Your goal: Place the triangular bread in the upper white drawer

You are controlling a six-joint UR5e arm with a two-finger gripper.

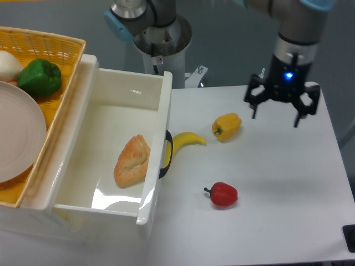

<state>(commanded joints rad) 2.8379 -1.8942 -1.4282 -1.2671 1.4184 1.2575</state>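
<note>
The triangular bread, golden-orange with a paler centre, lies on the floor of the upper white drawer, near its front wall. The drawer is pulled open, with a black handle on its front. My gripper hangs above the table's far right, well clear of the drawer. Its fingers are spread open and hold nothing.
A yellow pepper, a banana and a red pepper lie on the white table. A yellow wicker basket at the left holds a green pepper, a plate and a white item.
</note>
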